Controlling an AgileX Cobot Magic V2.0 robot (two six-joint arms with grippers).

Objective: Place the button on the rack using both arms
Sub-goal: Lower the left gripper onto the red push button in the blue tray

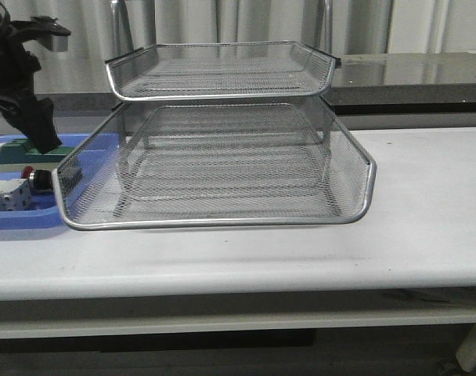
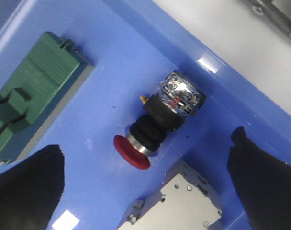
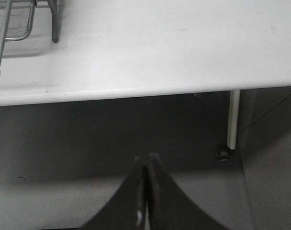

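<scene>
front view: rack (image 1: 222,133) sits mid-counter (image 1: 426,211), middle tier slid out toward the camera. blue tray (image 1: 19,215) is at the far left, its right end tucked behind the rack's left corner. left arm (image 1: 19,86) hangs over the tray, tip down near the green block (image 1: 27,149). button (image 1: 30,177) is only a red speck with a dark body between green block and white box (image 1: 9,196). right arm not visible here

left wrist view: left end effector (image 2: 148,184) is spread wide, one finger (image 2: 26,191) on each side of the frame, nothing between them but tray floor and parts. button (image 2: 157,127) lies on its side on the tray, just ahead of the gap and roughly centred on it. long axis runs diagonal: red head toward the fingers, clear/yellow contact block away. white box (image 2: 176,201) lies just by the red head, also inside the gap, so a straight close risks catching it. green block (image 2: 33,91) is well off to one side

right wrist view: right end effector (image 3: 146,191) is pressed together, holding nothing, hanging out past the counter edge (image 3: 136,93); rack corner (image 3: 11,28) only at the far edge of view

judgement: left arm is clearly nearer and does the pick; fingers likely need a wrist turn to close across the black body, then descend
</scene>
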